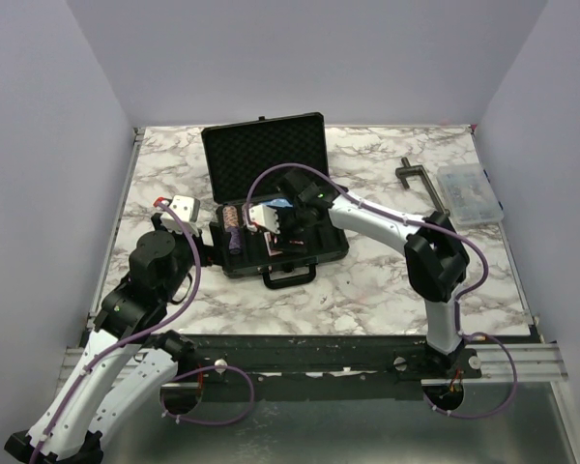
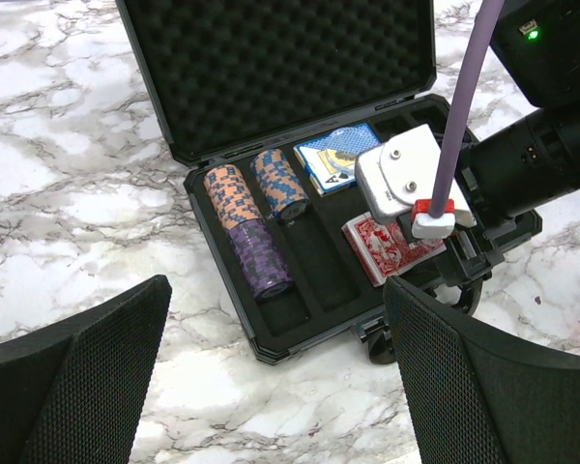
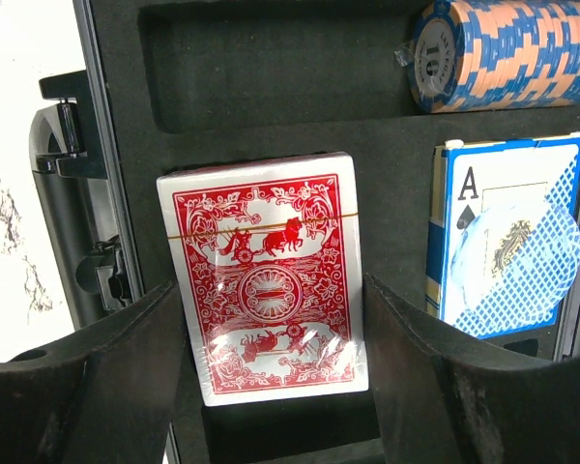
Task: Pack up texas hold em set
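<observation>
Marble-patterned table (image 1: 367, 290). The black briefcase-style hard case (image 1: 266, 150) sits open at centre, slightly left. Its foam-lined lid stands up on the far side and its handle (image 1: 288, 275) faces the near edge.

Tray contents:
- Left slots: two orange-and-blue chip stacks (image 2: 230, 193) lying on their sides. A purple chip stack (image 2: 261, 256) lies just near of the leftmost one, in the same slot.
- Right of the chips: blue-backed card deck (image 3: 507, 242), far position, ace face showing.
- Near of the blue deck: red-backed card deck (image 3: 266, 290), cellophane-wrapped.

Right gripper (image 3: 271, 319): reaches down over the tray from the right. Its fingers sit against both long edges of the red deck, which is held between them at a medium spread.

Left gripper (image 2: 280, 319): hovers off the left near corner of the case, spread wide with nothing between its mesh-faced fingers (image 2: 77, 377).

Far right of the table: a clear plastic compartment box (image 1: 469, 193), with a dark T-shaped metal tool (image 1: 416, 174) just left of it. Both are well apart from the case.
</observation>
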Controlling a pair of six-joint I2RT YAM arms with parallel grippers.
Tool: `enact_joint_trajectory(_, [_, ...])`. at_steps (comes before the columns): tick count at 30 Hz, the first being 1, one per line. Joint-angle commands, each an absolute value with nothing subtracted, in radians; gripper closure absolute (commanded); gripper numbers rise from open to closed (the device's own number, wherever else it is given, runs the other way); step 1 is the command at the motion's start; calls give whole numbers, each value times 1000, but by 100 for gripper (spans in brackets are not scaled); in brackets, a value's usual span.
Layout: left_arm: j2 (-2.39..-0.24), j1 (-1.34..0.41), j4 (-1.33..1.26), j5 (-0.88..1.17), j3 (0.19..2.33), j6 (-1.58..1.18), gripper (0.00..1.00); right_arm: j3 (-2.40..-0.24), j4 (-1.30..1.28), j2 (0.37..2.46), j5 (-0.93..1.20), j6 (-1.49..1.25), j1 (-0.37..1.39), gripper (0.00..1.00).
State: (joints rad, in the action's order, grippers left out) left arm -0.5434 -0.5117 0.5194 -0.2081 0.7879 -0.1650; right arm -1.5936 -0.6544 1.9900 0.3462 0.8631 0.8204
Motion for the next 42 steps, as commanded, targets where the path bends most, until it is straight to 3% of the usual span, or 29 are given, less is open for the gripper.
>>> enact_joint_trajectory(1, [-538,-509,509,-196,774,-152,9,-1598,-691,2005,337,827,855,57])
enact_joint_trajectory(23, [-537,-509,509,-199,772,-153,9,-1484,-651,1978,429,750,859,58])
enact_joint_trajectory(27, [-538,-509,509,-202,772,-152,9,-1464,-644,1964,407,740,859,53])
enact_joint_trajectory(33, [-538,-509,510,-202,772,-152,9,-1456,-633,1932,377,721,859,37])
enact_joint_trajectory(35, [-540,-509,509,-201,772,-152,9,-1456,-638,1918,373,721,859,24])
enact_joint_trajectory(42, [-539,-509,510,-196,773,-153,9,-1458,-632,1882,393,727,859,19])
